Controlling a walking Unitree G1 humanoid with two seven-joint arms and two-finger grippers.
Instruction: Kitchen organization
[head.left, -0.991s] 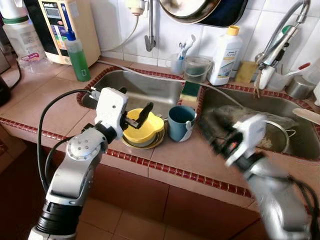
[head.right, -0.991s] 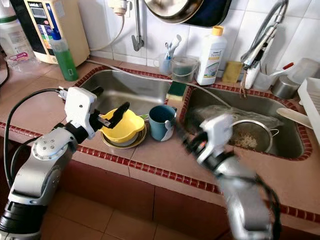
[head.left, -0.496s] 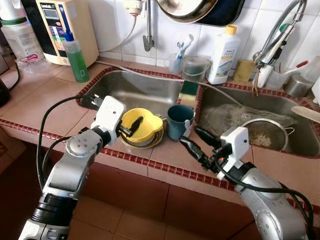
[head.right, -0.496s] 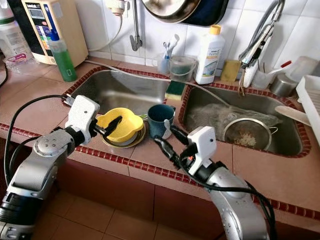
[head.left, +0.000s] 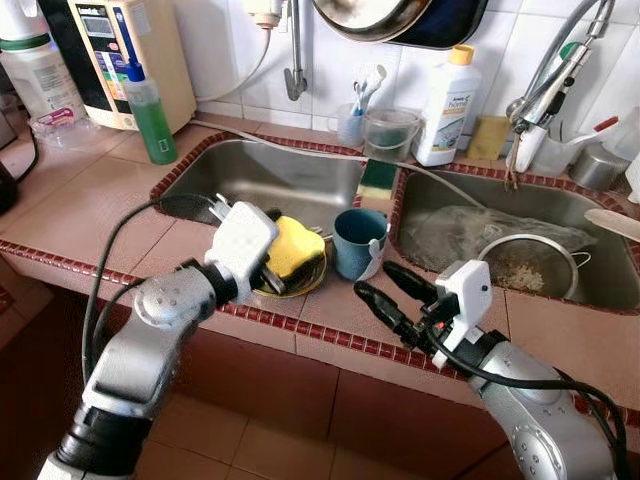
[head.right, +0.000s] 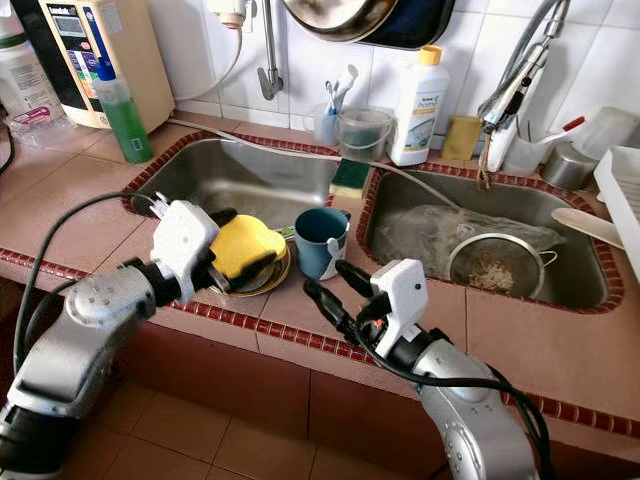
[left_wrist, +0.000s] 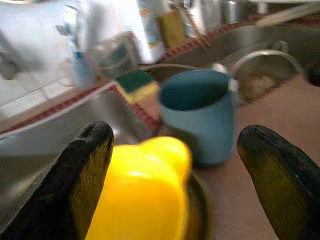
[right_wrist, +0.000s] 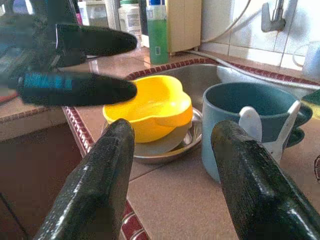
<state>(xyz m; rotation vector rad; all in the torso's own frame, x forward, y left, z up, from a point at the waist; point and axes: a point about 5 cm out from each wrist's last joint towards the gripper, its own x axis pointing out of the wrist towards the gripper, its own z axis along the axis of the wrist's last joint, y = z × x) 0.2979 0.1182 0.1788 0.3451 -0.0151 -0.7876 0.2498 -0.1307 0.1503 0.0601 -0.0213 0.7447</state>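
Left eye view has a yellow bowl (head.left: 293, 247) tilted with its mouth toward the robot, stacked in a metal dish (head.left: 306, 283) on the tiled desk (head.left: 100, 205) just in front of the left sink (head.left: 270, 172). Spread wide, the left end effector (left_wrist: 185, 185) flanks the bowl without gripping it, while the right end effector (head.left: 392, 291) hovers low over the desk, fingers parted, pointing at the blue mug (head.left: 360, 243). Against the outside of that upright mug is a white spoon (right_wrist: 248, 125).
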